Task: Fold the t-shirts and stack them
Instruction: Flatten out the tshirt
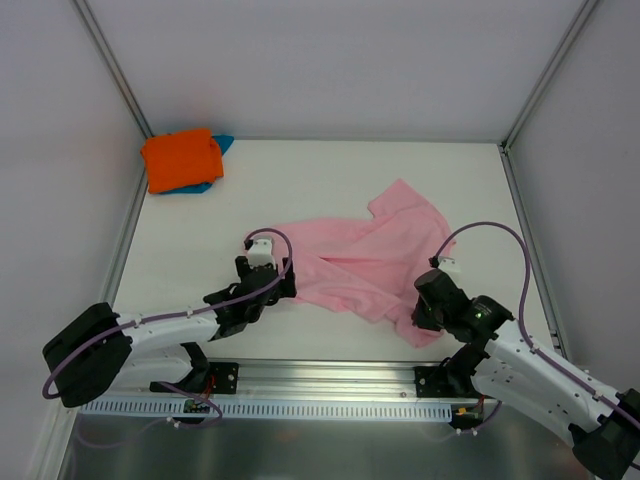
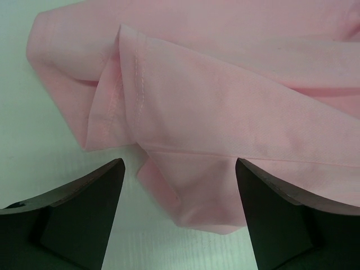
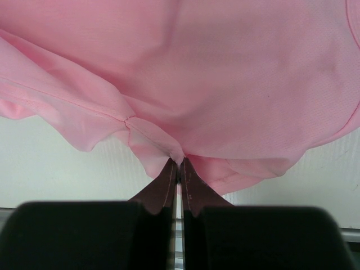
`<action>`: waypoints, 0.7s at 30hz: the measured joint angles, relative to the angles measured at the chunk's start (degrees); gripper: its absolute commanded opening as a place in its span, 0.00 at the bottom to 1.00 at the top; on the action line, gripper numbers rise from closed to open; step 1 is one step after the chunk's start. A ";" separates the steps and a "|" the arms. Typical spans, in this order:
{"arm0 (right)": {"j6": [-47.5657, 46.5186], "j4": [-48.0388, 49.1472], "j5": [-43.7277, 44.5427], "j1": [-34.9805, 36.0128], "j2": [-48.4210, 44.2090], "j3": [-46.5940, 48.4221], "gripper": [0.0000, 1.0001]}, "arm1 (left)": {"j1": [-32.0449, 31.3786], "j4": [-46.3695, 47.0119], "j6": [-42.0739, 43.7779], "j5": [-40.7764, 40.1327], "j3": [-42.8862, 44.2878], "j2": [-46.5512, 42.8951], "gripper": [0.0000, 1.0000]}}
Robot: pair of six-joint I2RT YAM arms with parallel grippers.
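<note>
The light pink t-shirt [image 1: 370,255] lies crumpled across the middle of the white table. My left gripper [image 1: 283,283] is open at the shirt's left end; in the left wrist view a hemmed corner of the pink t-shirt [image 2: 214,140] lies between my spread fingers [image 2: 84,208], untouched. My right gripper [image 1: 428,318] is shut on a pinch of the pink t-shirt [image 3: 225,73] at its near right edge, with the fingertips [image 3: 169,180] closed on a fold. The bright orange t-shirt [image 1: 180,158] lies folded on the teal-blue t-shirt [image 1: 218,146] at the far left corner.
Grey walls with metal frame posts [image 1: 115,70] enclose the table on three sides. A metal rail [image 1: 330,375] runs along the near edge, where the arm bases are bolted. Purple cables [image 1: 500,240] loop above both wrists.
</note>
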 measured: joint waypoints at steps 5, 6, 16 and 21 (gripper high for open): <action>0.00 -0.35 0.00 0.00 -0.35 0.00 0.00 | 0.04 2.78 -0.20 0.02 0.09 2.95 0.38; 0.00 -0.44 0.00 0.00 -0.39 0.00 0.01 | 0.04 2.93 0.15 0.00 0.15 3.48 0.33; 0.02 -1.66 0.07 0.00 -1.55 0.00 0.00 | 0.04 4.79 0.55 -0.35 2.12 9.53 0.00; 0.00 -1.84 0.22 0.00 -1.60 0.00 0.00 | 0.02 0.50 1.18 -1.22 5.05 9.05 0.00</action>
